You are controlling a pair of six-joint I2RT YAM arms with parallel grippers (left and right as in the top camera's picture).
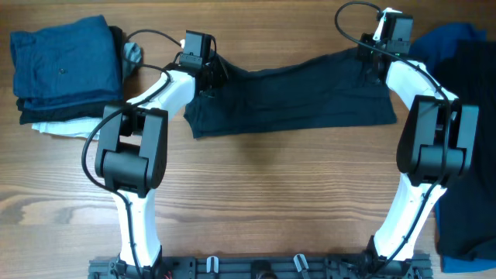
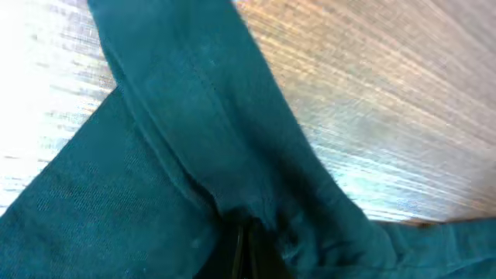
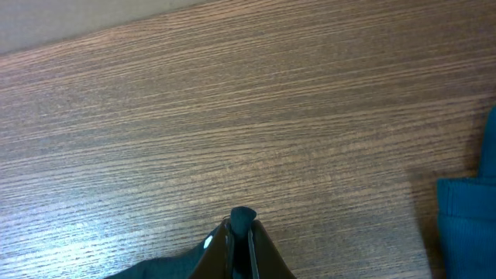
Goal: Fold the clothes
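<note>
1. The near-black navy shirt (image 1: 291, 97) lies spread across the far middle of the table (image 1: 271, 194).
2. The left gripper (image 1: 211, 76) is clamped on its left corner and the right gripper (image 1: 370, 56) is pinched closed on its right corner.
3. A folded stack (image 1: 66, 66) sits far left.
4. A loose blue and dark pile (image 1: 465, 116) lies at the right edge.
</note>
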